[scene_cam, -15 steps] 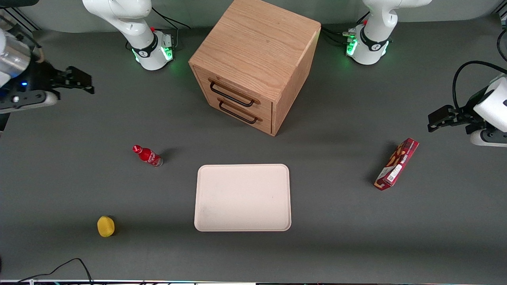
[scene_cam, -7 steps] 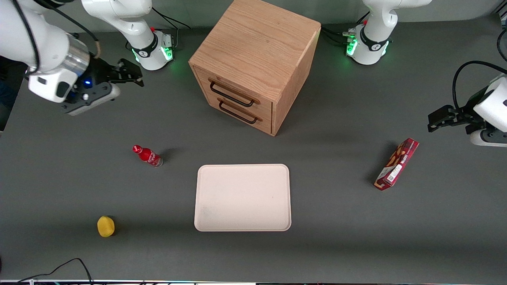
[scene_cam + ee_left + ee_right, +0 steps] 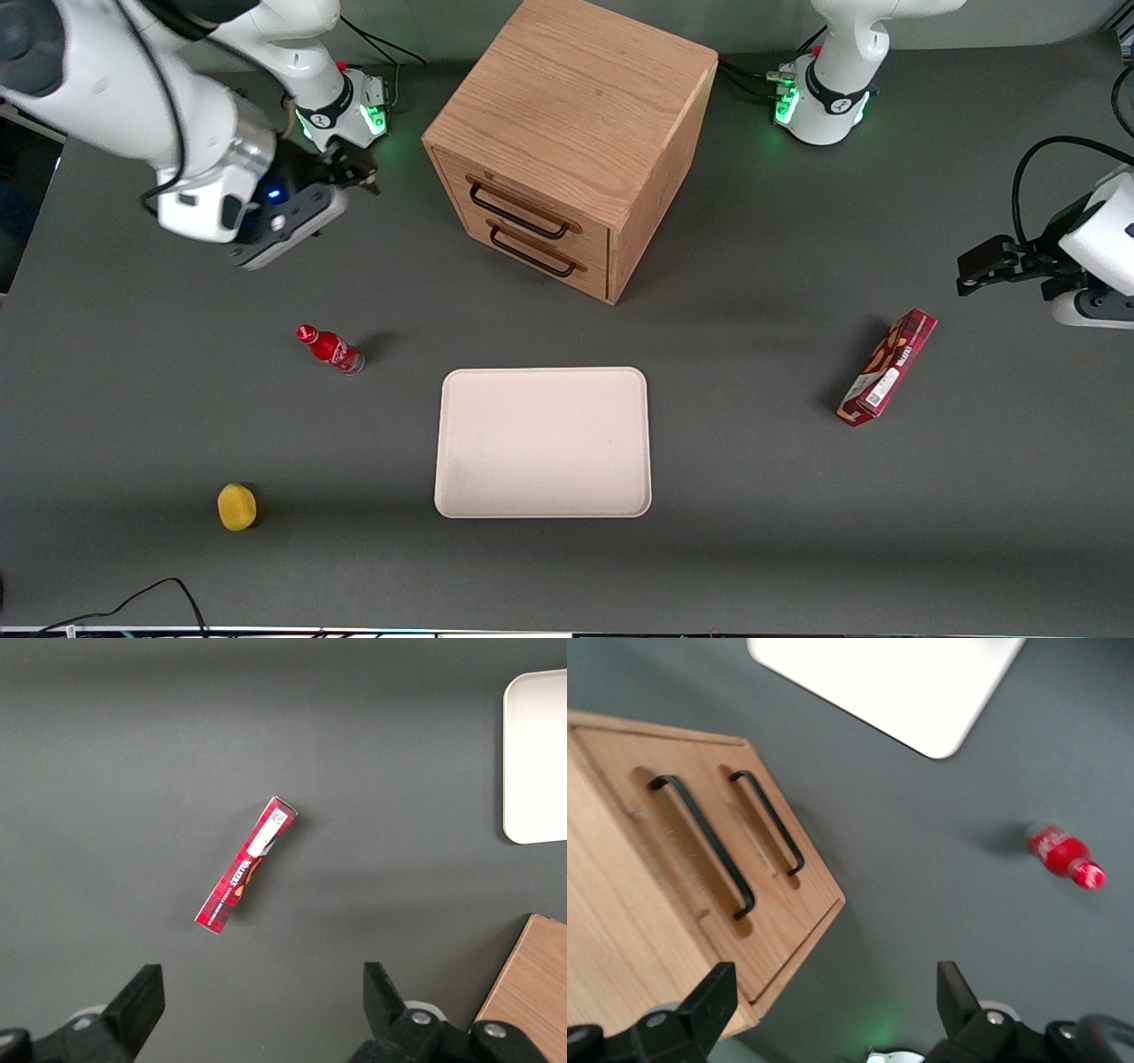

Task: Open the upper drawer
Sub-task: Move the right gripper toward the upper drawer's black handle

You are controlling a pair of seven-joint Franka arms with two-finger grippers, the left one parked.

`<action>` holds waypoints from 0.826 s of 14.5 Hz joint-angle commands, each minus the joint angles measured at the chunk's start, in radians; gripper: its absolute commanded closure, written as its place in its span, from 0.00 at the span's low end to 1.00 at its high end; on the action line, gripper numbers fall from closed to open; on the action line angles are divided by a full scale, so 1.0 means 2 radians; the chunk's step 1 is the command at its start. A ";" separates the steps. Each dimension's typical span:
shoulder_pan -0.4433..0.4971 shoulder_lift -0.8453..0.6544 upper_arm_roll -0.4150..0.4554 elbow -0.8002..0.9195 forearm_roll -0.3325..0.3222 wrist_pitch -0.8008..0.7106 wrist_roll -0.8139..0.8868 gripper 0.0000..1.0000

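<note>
- You see the cube-shaped light-oak wooden cabinet [image 3: 576,133] standing on the dark grey counter [image 3: 753,532], at the middle of the edge farthest from the front camera, turned so that one corner points to that camera.
- The upper drawer [image 3: 523,199] is the topmost of its two fronts; it sits flush in the cabinet, fully closed, and its long black bar handle [image 3: 518,211] is free.
- Under it you find the lower drawer [image 3: 536,248], also closed, with its own black handle.
- Your pincer [image 3: 350,168] hangs above the counter near the cabinet, toward the working arm's end, and touches nothing.
- In the right wrist view its two black fingers [image 3: 709,997] stand wide apart with nothing between them, so the pincer is open; the upper drawer [image 3: 673,859] and both handles are visible ahead of it.
- The small red plastic bottle [image 3: 330,348] lies on the counter, nearer to the front camera than the pincer, well apart from the cabinet.
- The flat cream rectangular tray [image 3: 542,441] rests in the middle of the counter, nearer to the front camera than the cabinet.
- The small round yellow object [image 3: 236,506] sits near the edge closest to the front camera, at the working arm's end.
- The long red cardboard box [image 3: 888,367] lies toward the parked arm's end of the counter.
</note>
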 commanded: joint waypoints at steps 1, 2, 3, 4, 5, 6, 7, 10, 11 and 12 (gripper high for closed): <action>0.008 0.010 0.050 0.006 -0.044 0.027 -0.076 0.00; 0.008 0.019 0.056 0.005 -0.045 0.039 -0.099 0.00; 0.015 0.030 0.057 0.007 -0.046 0.050 -0.114 0.00; 0.028 0.042 0.057 0.007 -0.046 0.065 -0.127 0.00; 0.034 0.052 0.057 0.007 -0.052 0.082 -0.140 0.00; 0.043 0.060 0.057 0.007 -0.056 0.096 -0.141 0.00; 0.053 0.075 0.057 0.011 -0.055 0.104 -0.137 0.00; 0.077 0.108 0.057 0.016 -0.052 0.116 -0.131 0.00; 0.086 0.120 0.056 0.017 -0.050 0.116 -0.116 0.00; 0.088 0.129 0.056 0.017 -0.049 0.119 -0.099 0.00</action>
